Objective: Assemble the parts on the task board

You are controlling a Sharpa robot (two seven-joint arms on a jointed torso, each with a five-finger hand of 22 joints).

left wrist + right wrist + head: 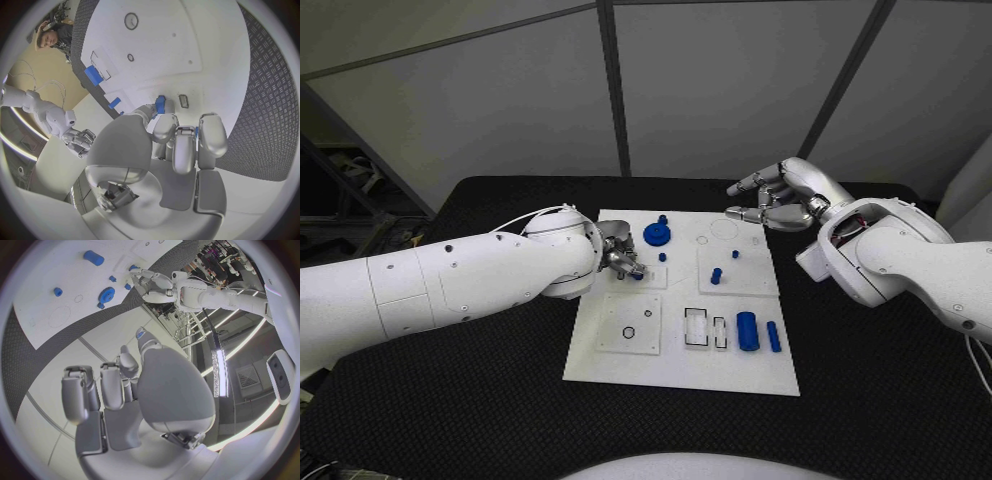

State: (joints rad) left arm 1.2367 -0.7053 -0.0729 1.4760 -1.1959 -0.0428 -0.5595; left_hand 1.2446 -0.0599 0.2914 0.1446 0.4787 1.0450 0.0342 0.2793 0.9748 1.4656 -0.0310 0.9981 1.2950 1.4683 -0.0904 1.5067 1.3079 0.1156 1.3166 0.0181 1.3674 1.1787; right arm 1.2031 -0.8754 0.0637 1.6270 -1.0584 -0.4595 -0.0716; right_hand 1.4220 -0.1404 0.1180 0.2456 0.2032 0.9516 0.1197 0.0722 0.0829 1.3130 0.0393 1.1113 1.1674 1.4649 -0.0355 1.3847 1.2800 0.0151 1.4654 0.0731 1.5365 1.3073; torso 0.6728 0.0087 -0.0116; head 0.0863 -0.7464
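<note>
Left hand down over the far-left part of the task board, pinching a small blue part at its fingertips — part held low against the plate. Left wrist view clearer on this: blue piece between thumb and finger, beside a small rectangular slot. Right hand raised beyond the board's far right corner, fingers curled in, holding nothing — well apart from the round blue part and blue cylinder.
</note>
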